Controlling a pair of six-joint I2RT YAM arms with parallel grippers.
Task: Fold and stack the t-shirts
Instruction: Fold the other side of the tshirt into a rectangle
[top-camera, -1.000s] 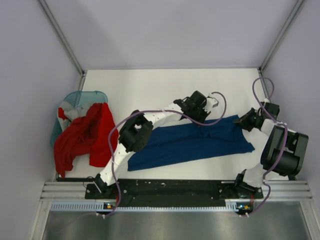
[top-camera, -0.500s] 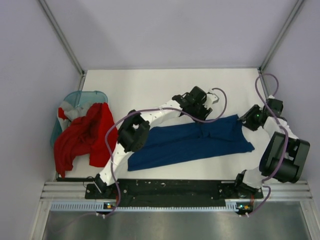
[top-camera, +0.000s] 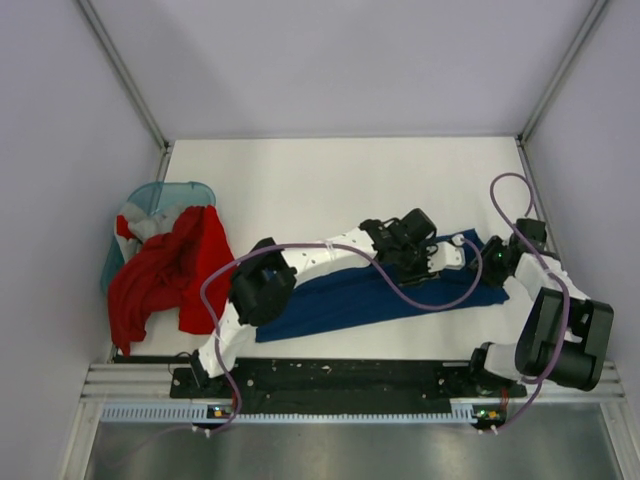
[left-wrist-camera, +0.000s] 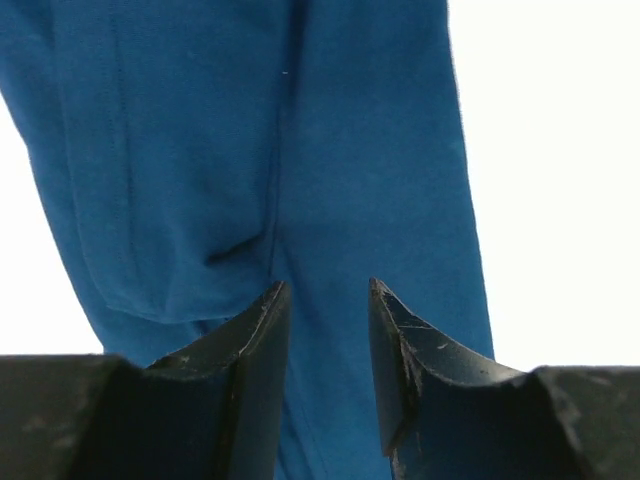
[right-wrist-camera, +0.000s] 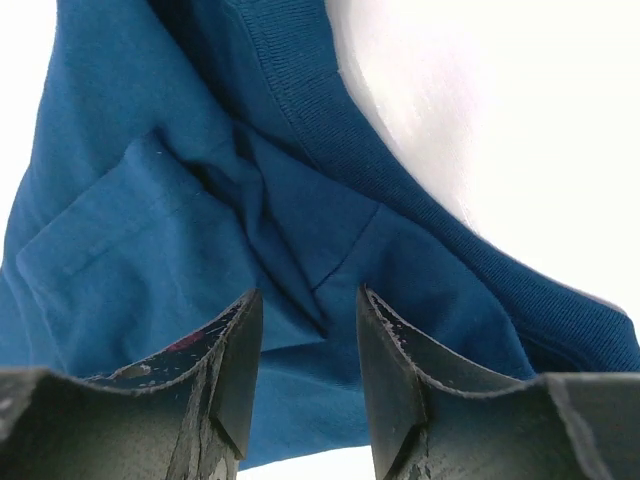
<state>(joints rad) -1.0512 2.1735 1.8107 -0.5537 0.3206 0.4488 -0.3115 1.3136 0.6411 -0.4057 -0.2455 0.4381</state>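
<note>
A dark blue t-shirt (top-camera: 320, 305) lies folded into a long band across the near table. My left gripper (top-camera: 441, 256) hovers over its right part. In the left wrist view the left gripper (left-wrist-camera: 325, 287) is open, with flat blue cloth (left-wrist-camera: 380, 150) below the gap and nothing between the fingers. My right gripper (top-camera: 489, 262) is at the shirt's right end. The right wrist view shows the right gripper (right-wrist-camera: 308, 292) open above creased blue cloth and a ribbed hem (right-wrist-camera: 330, 130). A red t-shirt (top-camera: 165, 275) and a grey-white one (top-camera: 133, 218) are heaped at the left.
A translucent teal basket (top-camera: 170, 190) stands at the left edge, under the red and grey-white heap. White table (top-camera: 330, 180) stretches behind the blue shirt. Purple cables (top-camera: 430, 300) loop from both arms over the shirt. The arm bases sit on the black rail (top-camera: 340, 375) at the near edge.
Both grippers were shut and now stand part open above the blue shirt. The left gripper has moved right and nearer along the shirt. The right gripper has shifted nearer over the shirt's end.
</note>
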